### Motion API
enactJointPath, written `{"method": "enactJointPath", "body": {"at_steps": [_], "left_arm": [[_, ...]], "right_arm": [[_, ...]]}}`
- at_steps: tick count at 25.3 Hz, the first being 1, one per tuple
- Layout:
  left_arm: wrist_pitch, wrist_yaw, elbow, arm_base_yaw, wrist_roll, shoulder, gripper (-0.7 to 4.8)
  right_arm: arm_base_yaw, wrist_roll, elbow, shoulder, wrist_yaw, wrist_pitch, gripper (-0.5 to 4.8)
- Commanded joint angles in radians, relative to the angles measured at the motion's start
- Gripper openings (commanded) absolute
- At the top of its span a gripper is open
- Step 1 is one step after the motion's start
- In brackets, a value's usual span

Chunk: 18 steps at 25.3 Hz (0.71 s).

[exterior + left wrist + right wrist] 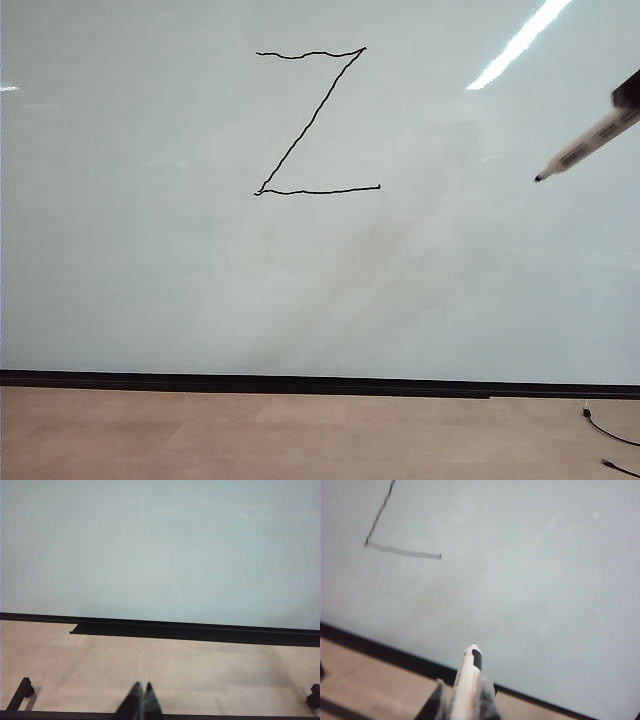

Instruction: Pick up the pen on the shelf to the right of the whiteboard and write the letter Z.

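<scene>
A thin black letter Z (315, 120) stands drawn on the upper middle of the whiteboard (150, 250); its lower stroke (405, 552) also shows in the right wrist view. The white pen (585, 148) pokes in from the right edge of the exterior view, its black tip off the board and well right of the Z. My right gripper (465, 692) is shut on the pen (467, 680), held away from the whiteboard (530, 580). My left gripper (142, 686) is shut and empty, low in front of the whiteboard (160, 545), pointing over the floor. The shelf is out of view.
A black strip (300, 383) runs along the board's bottom edge above a tan floor (250, 435). A thin black cable (610, 435) lies on the floor at the lower right. Dark stand feet (21, 692) show at the floor's edges in the left wrist view.
</scene>
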Motion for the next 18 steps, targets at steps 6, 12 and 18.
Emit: {"method": "enactJointPath", "body": {"at_steps": [6, 12, 18], "left_arm": [[0.005, 0.000, 0.002, 0.000, 0.004, 0.000, -0.05], [0.006, 0.000, 0.002, 0.000, 0.004, 0.000, -0.04], [0.005, 0.000, 0.002, 0.000, 0.004, 0.000, -0.04]], "right_arm": [[0.001, 0.031, -0.048, -0.105, 0.014, -0.082, -0.08], [0.002, 0.036, -0.117, -0.248, 0.011, -0.090, -0.09], [0.000, 0.061, -0.141, -0.291, 0.013, -0.129, -0.09]]}}
